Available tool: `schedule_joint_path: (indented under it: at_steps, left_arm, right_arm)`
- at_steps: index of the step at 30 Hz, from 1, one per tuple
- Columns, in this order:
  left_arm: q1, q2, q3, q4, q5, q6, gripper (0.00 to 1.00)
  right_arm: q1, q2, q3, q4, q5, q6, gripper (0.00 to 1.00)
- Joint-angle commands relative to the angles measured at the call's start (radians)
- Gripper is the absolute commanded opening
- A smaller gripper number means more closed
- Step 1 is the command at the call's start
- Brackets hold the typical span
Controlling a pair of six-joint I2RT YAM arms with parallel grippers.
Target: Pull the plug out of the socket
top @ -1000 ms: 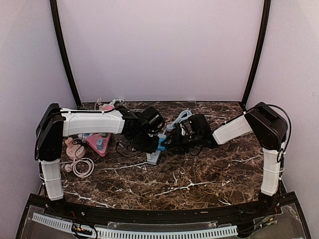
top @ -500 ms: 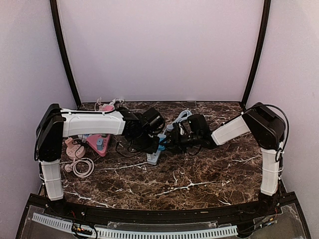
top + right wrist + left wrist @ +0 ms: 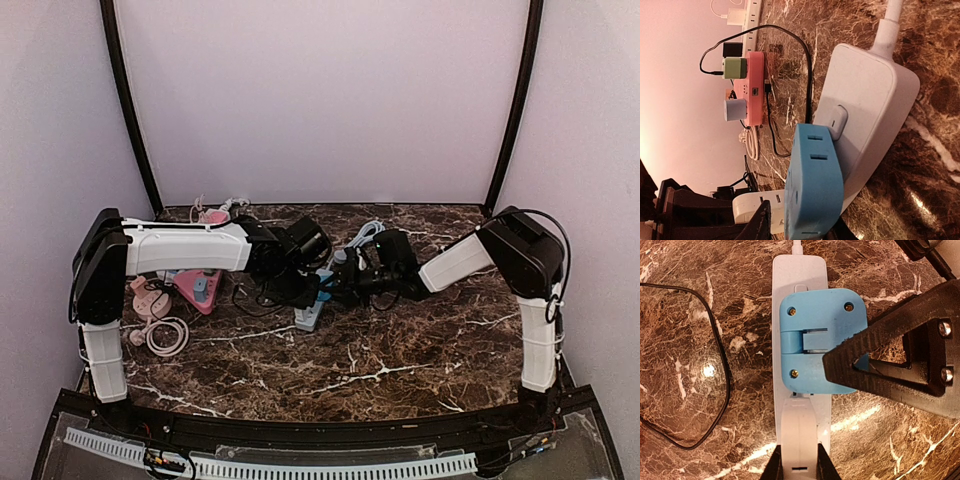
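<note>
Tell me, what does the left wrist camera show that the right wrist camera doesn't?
Only the left wrist view: the screwed top face of the blue plug, the right gripper's finger at its right edge, and, plainly, the left gripper shut on a white plug. Only the right wrist view: a pink power strip carrying a green plug and a grey plug. Both: the blue plug sitting on the white power strip, on the marble table.

blue plug [image 3: 812,185] — seated in white socket strip [image 3: 865,115] | fingers [image 3: 759,225] flank it
</note>
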Motion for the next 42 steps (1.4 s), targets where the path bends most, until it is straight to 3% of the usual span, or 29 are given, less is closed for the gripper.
schedule_joint_path:
  at_steps: [1,7,11,17,22,42]
  left_arm:
    - [-0.011,0.059,-0.056,-0.07,0.04,-0.009,0.0]
    - [-0.011,0.064,-0.06,-0.068,0.041,-0.013,0.0]
    - [-0.011,0.073,-0.06,-0.069,0.043,-0.016,0.0]
    - [-0.011,0.089,-0.061,-0.067,0.048,-0.022,0.0]
    - [-0.01,0.095,-0.067,-0.064,0.053,-0.027,0.0]
    - [-0.011,0.1,-0.072,-0.057,0.059,-0.027,0.0]
  right_arm:
    - [0.002,0.036,0.035,0.07,-0.028,0.041,0.28]
    - [-0.001,0.058,0.017,0.151,-0.053,0.105,0.07]
    - [-0.008,0.094,-0.017,0.338,-0.095,0.21,0.0]
    - [-0.013,0.152,-0.045,0.605,-0.123,0.356,0.0]
    - [-0.016,0.149,-0.057,0.709,-0.111,0.389,0.0]
    - [-0.027,0.059,-0.089,0.717,-0.091,0.33,0.0]
